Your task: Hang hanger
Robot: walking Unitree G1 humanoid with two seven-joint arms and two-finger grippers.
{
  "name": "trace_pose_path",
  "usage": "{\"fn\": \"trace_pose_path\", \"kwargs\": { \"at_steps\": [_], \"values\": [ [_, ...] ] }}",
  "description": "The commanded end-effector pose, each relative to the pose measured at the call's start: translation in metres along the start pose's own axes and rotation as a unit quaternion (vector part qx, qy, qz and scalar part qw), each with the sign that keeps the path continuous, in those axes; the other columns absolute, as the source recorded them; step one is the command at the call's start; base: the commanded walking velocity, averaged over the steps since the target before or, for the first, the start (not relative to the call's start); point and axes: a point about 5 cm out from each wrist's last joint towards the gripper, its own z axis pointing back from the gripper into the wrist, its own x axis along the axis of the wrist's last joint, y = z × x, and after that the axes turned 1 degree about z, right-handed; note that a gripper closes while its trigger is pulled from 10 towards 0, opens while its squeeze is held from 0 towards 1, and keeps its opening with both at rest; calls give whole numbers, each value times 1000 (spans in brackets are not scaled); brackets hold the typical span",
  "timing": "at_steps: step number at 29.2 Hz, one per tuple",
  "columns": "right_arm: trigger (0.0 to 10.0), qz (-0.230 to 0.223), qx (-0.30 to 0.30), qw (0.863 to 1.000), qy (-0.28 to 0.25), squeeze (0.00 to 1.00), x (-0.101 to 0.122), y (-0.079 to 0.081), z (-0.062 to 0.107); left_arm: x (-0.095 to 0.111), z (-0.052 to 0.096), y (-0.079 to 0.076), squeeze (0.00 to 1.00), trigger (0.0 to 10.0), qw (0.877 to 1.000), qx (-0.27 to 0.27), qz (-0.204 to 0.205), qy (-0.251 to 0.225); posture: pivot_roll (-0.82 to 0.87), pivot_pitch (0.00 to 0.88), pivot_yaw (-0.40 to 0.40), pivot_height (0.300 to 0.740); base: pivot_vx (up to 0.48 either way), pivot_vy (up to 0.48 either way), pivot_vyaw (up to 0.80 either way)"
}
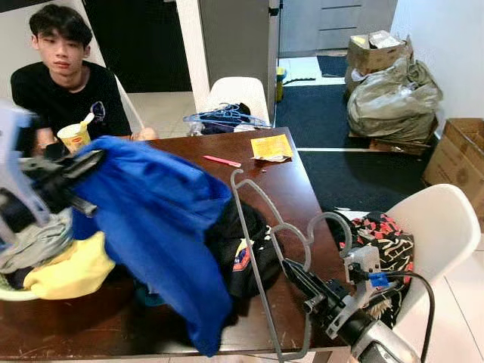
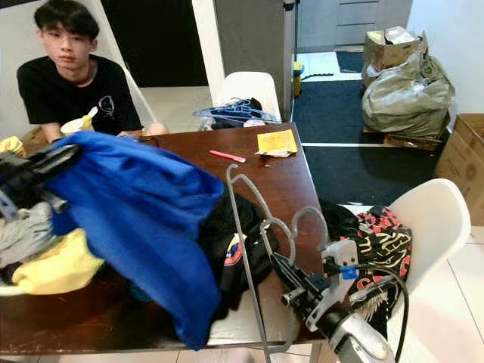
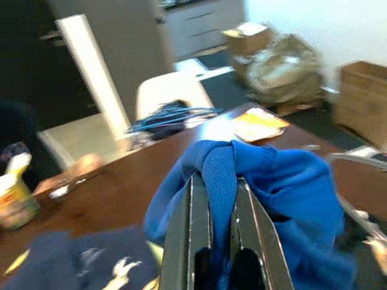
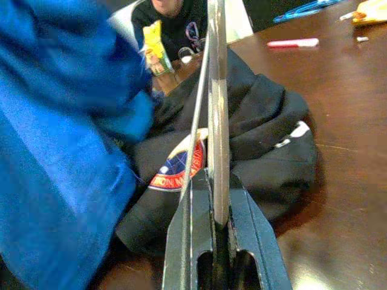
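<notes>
A grey plastic hanger point(image 4: 217, 109) stands upright over the right part of the brown table point(image 1: 291, 193), its hook point(image 1: 235, 178) pointing to the right. My right gripper point(image 1: 292, 271) is shut on its middle part, near the table's front right corner. My left gripper point(image 1: 85, 163) is at the left, shut on a fold of a blue garment point(image 1: 162, 223) that hangs from it and drapes down over the table. In the left wrist view the blue cloth point(image 3: 224, 163) is bunched between the fingers. A black garment with a round badge point(image 4: 181, 172) lies on the table between the blue cloth and the hanger.
A person point(image 1: 64, 87) sits at the table's far left behind a cup point(image 1: 74, 137). Yellow point(image 1: 68, 272) and grey clothes are heaped at the left. Blue hangers point(image 1: 227, 116) lie on the far white chair. Another white chair point(image 1: 448, 223) holds patterned cloth at the right. Boxes point(image 1: 461, 155) and bags stand beyond.
</notes>
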Motion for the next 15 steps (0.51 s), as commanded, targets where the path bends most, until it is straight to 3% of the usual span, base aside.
{"fn": "trace_pose_path", "kwargs": {
  "at_steps": [1, 2, 3, 4, 5, 6, 7, 8, 9, 10, 11, 12, 13, 15],
  "values": [
    [10000, -2, -11, 1000, 8, 0, -2, -3, 3, 0, 7, 16, 0, 0, 999, 42, -13, 16, -17, 0, 62, 740, 0, 0, 0],
    [10000, -4, -10, 1000, 9, 0, -1, -3, 3, -12, 21, 29, 0, 0, 995, 83, -21, 58, -15, 0, 58, 740, 0, 0, 0],
    [10000, -4, -10, 1000, 9, 0, -1, -3, 3, -12, 21, 29, 0, 0, 995, 83, -21, 58, -15, 0, 58, 740, 0, 0, 0],
    [10000, -5, -10, 1000, 10, 0, 0, -4, 3, -29, 39, 39, 0, 0, 984, 125, -35, 122, -11, 0, 49, 740, 0, 0, 0],
    [10000, -5, -10, 1000, 10, 0, 0, -4, 3, -29, 39, 39, 0, 0, 984, 125, -35, 122, -11, 0, 49, 740, 0, 0, 0],
    [10000, -6, -10, 1000, 10, 0, 0, -4, 3, -42, 53, 46, 0, 0, 971, 156, -59, 174, -3, 0, 42, 740, 0, 0, 0],
    [10000, -6, -10, 1000, 10, 0, 0, -4, 3, -42, 53, 46, 0, 0, 971, 156, -59, 174, -3, 0, 42, 740, 0, 0, 0],
    [10000, -8, -10, 1000, 10, 0, 1, -4, 3, -55, 65, 52, 0, 0, 955, 187, -76, 220, 1, 0, 40, 740, 0, 0, 0],
    [10000, -8, -10, 1000, 10, 0, 1, -4, 3, -55, 65, 52, 0, 0, 955, 187, -76, 220, 1, 0, 40, 740, 0, 0, 0],
    [10000, -10, -9, 1000, 10, 0, 1, -4, 3, -68, 75, 60, 0, 0, 932, 219, -104, 269, 5, 0, 37, 740, 0, 0, 0],
    [10000, -10, -9, 1000, 10, 0, 1, -4, 3, -68, 75, 60, 0, 0, 932, 219, -104, 269, 5, 0, 37, 740, 0, 0, 0],
    [10000, -12, -8, 1000, 10, 0, 2, -4, 2, -79, 83, 66, 0, 0, 913, 246, -119, 304, 4, 0, 36, 740, 0, 0, 0],
    [10000, -13, -8, 1000, 10, 0, 2, -4, 2, -87, 89, 68, 0, 863, 900, 267, -117, 324, 1, 0, 35, 740, 0, 0, 0],
    [10000, -13, -8, 1000, 10, 0, 2, -4, 2, -87, 89, 68, 0, 863, 900, 267, -117, 324, 1, 0, 35, 740, 0, 0, 0]
  ]
}}
